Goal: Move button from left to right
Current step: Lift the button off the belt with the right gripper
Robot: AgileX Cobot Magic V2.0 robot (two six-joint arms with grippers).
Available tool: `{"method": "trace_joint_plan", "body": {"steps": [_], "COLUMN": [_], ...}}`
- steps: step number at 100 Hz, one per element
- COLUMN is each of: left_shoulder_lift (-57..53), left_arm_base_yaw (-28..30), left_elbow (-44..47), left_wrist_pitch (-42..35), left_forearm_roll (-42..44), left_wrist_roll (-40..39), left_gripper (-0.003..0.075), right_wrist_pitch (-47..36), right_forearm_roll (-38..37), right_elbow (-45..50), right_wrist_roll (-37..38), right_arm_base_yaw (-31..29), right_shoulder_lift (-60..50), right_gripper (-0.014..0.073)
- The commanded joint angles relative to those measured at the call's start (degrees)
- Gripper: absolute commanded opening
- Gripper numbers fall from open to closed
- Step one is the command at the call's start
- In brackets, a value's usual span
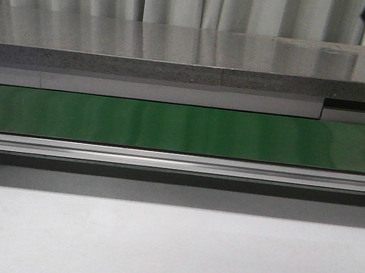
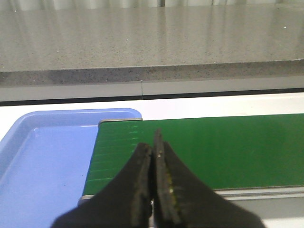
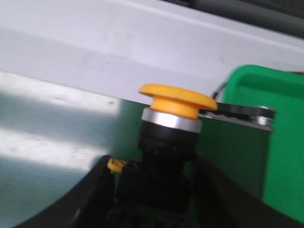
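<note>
The right gripper [image 3: 154,190] had its jaws closed on the dark body of the button [image 3: 171,137], yellow cap upward, above the green belt [image 3: 61,156] beside a green bin [image 3: 280,142]. The left gripper's [image 2: 153,185] jaws were pressed together, empty, near a blue tray [image 2: 38,166]. No writing was legible.

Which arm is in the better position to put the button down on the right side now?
The right arm. Its gripper is shut on the button, above the belt's end beside the green tray. The left gripper is shut and empty, near the blue tray.
</note>
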Motion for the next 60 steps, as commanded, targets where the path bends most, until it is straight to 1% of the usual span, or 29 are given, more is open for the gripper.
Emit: {"method": "trace_joint_plan", "body": {"steps": [1,15,29,43,60], "left_shoulder_lift": [0.24,0.24,0.24,0.24,0.24], "left_arm_base_yaw": [-0.41,-0.41,-0.41,-0.41,-0.41], "left_elbow": [-1.50,-1.50,-1.50,-1.50,-1.50], "left_wrist_pitch": [-5.09,-5.09,-5.09,-5.09,-5.09], "left_forearm_roll": [-0.16,-0.16,-0.16,-0.16,-0.16], "left_wrist_roll": [-0.27,-0.27,-0.27,-0.27,-0.27], "left_gripper": [-0.0019,-0.0019,-0.0019,-0.0019,-0.0019], "right_wrist_pitch": [-2.17,-4.84,-7.61,-9.09,-9.13], "right_forearm_roll": [-1.58,-1.17,-1.01,-0.13,1.83], "right_elbow": [-1.99,-1.99,-1.99,-1.99,-1.99], "right_wrist_roll": [-1.77,-3.32,-4.71,-4.84,-5.40], "right_arm_base_yaw": [-5.92,-14.40,-20.65,-24.23,-24.85], "right_shoulder_lift": [-2.50,-1.35,1.12,4.88,10.08], "right_gripper": [0.0127,0.0127,0.0127,0.0127,0.0127]}}
